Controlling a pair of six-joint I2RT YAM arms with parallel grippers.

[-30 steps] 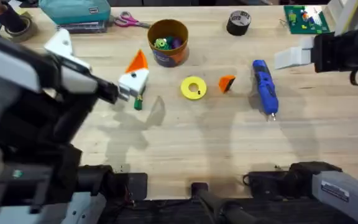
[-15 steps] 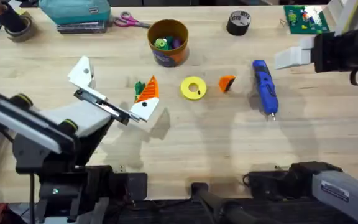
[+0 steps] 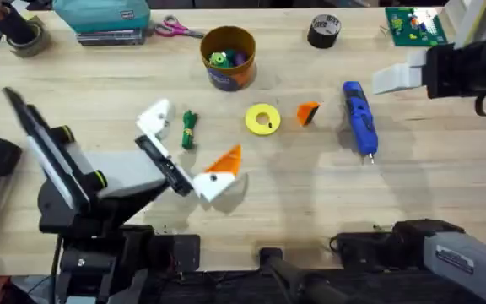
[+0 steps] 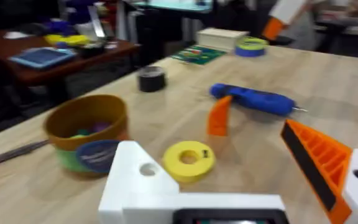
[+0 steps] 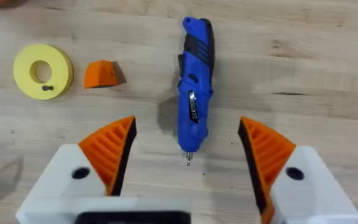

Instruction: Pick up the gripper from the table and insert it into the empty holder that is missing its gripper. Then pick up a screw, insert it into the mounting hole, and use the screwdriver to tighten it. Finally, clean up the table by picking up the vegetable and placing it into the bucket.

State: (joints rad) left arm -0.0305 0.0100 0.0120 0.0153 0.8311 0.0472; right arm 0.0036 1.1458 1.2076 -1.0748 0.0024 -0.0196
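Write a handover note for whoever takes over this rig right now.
Left gripper open and empty, near the vegetable; its bare white holder lacks a pad.
Right gripper open and empty, above the screwdriver.
Orange gripper piece lies on the table between the yellow ring and the screwdriver. Bucket stands at the far side.
Done: nothing.
Left: insert piece, add screw, tighten, bin vegetable.

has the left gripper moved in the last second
Yes. The left gripper has pulled back toward its base and swung right, away from the bucket, exposing the vegetable.
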